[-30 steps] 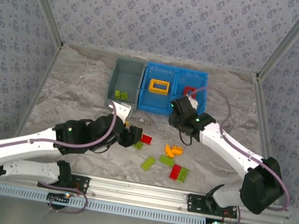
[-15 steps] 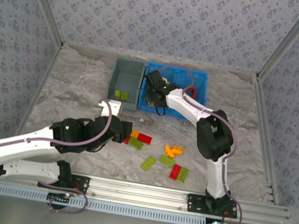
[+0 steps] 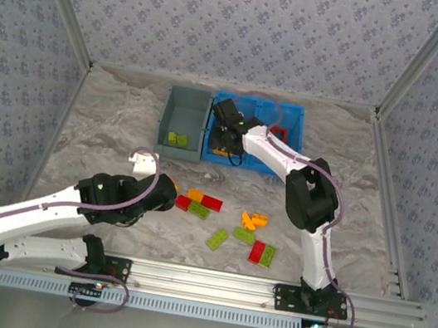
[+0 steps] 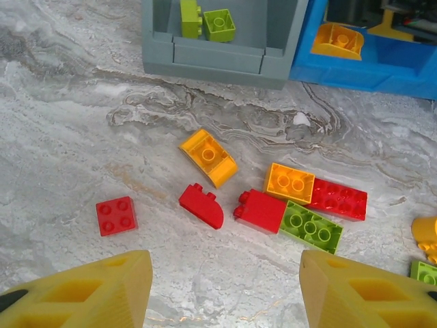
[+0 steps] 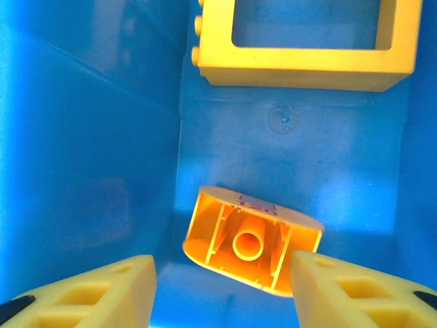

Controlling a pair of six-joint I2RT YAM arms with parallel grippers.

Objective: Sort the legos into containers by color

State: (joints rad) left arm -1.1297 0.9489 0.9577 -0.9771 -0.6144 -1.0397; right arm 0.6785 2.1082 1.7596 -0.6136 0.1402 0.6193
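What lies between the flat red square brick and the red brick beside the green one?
One rounded red brick sits between the red square brick and the other red brick; the left wrist view shows it.

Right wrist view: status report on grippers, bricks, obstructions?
Right gripper open over blue tray, orange brick lying free beneath. Left gripper open, empty, above loose bricks. Nothing obstructing.

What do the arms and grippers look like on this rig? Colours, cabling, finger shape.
The left arm and right arm have white link shells with black joint housings and a lilac cable looped along each. The left gripper and right gripper carry blocky yellow plastic fingers with hollow cut-outs.
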